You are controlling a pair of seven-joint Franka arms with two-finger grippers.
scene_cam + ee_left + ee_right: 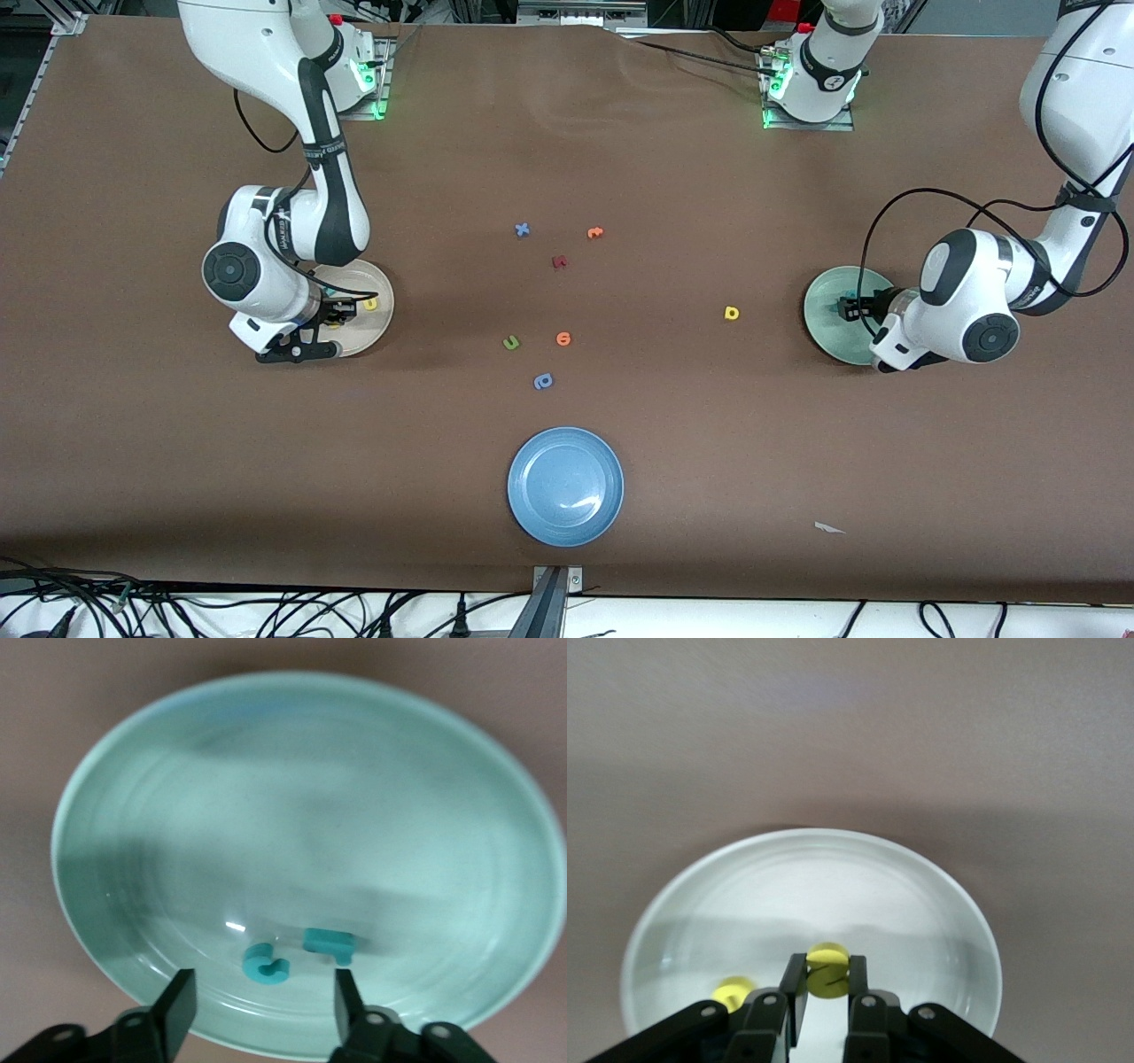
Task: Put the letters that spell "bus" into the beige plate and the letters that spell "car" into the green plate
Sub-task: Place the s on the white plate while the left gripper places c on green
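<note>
Front view: the right arm reaches down from its base and bends low over the beige plate (368,332) at its end of the surface, its right tool (341,310) just above the plate, where a yellow letter (369,303) lies. The left arm folds down over the green plate (824,310) at its own end, the left tool (846,308) above the plate's middle. A yellow "a" (731,312) lies on the bare surface near the green plate, toward the middle. The other loose letters lie mid-surface, and the blue plate (565,486) lies nearer the camera than they do.

Left wrist view: the left tool (261,1005) hangs over the green plate (301,780), fingers (177,1001) spread apart and holding nothing. A teal "c" (265,964) and a teal "r" (330,943) lie in the plate close together, between the fingertips.

Right wrist view: the right tool (826,983) is clamped on a yellow letter (827,974) above the beige plate (811,877); a second yellow letter (733,992) lies in the plate beside it.
</note>
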